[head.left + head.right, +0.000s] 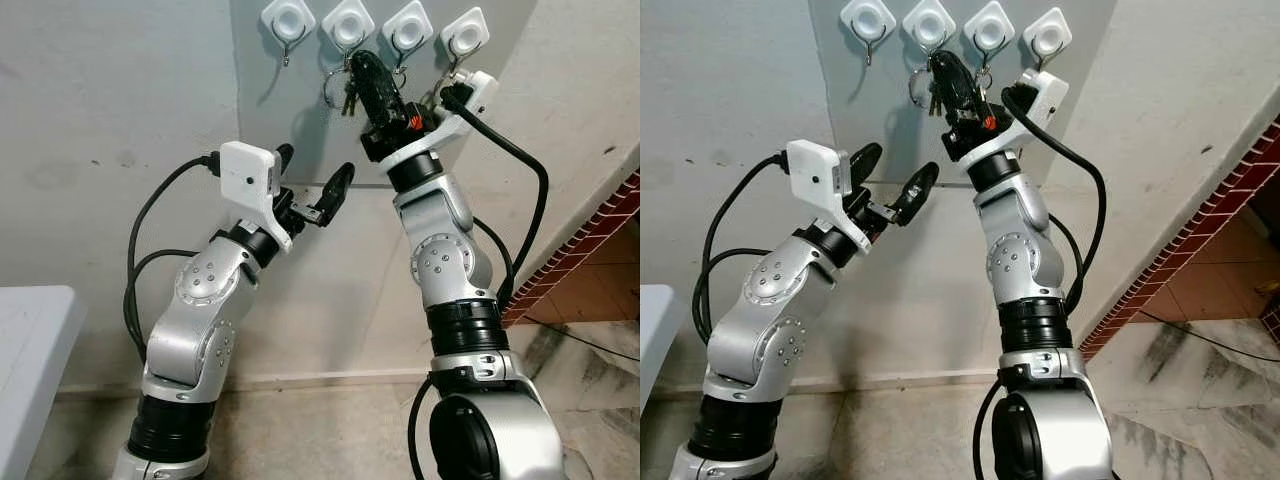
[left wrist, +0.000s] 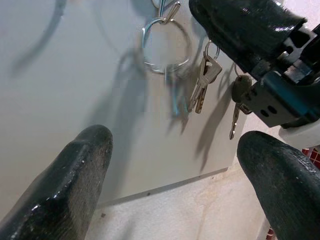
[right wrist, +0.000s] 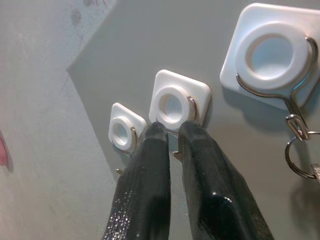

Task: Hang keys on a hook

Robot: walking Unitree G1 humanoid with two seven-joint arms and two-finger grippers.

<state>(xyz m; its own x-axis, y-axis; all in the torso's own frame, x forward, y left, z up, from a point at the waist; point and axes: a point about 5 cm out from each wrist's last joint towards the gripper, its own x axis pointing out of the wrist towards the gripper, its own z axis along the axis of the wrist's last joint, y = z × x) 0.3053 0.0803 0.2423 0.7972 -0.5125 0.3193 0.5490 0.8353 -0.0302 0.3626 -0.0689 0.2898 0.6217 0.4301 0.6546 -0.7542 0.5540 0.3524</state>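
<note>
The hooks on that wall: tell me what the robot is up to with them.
Four white hooks sit in a row on the grey wall panel. The right gripper is raised to the second hook from the left, its fingers nearly shut just under that hook. A key ring with keys dangles beside that arm; it already hangs on a hook. The left gripper is open, held lower and off to the left, gripping nothing.

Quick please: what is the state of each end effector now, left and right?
Left end effector: open, holding nothing, below the hooks.
Right end effector: nearly closed, tips at a white hook; holding nothing.
</note>
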